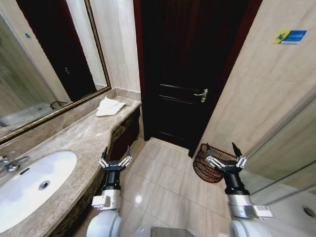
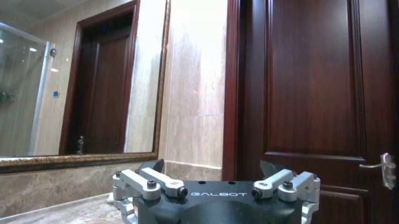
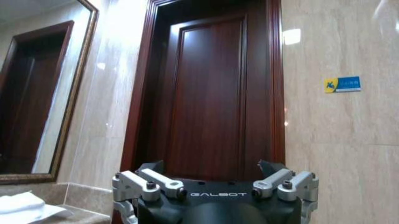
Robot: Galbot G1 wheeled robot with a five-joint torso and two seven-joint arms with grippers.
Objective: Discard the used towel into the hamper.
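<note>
The towel [image 1: 109,106], white and crumpled, is seen lying at the far end of the marble bench [image 1: 74,143], close to the corner where the bench meets the wall beside the door; part of it also shows in the right wrist view [image 3: 25,206]. The hamper [image 1: 211,163], a reddish-brown open-weave basket, is found on the tiled floor [image 1: 163,177] at the robot's right, against the beige wall and near the door's lower corner, well apart from the towel.

The left gripper [image 1: 115,160] is held with its fingers spread open and empty, just beside the front edge of the bench, over the floor. The right gripper [image 1: 226,157] is likewise held open and empty, and in the head view it overlaps the hamper's near rim; whether it touches cannot be told.

A white sink [image 1: 29,182] is set into the near part of the bench, with a tap [image 1: 10,163] at its rear. A framed mirror [image 1: 49,59] runs along the wall above the bench. A dark wooden door [image 1: 192,69] with a metal handle [image 1: 201,94] is shut straight ahead. A blue and yellow sign [image 1: 290,36] is fixed to the right wall. Open floor is left between the bench's curved edge and the hamper, up to the door.
</note>
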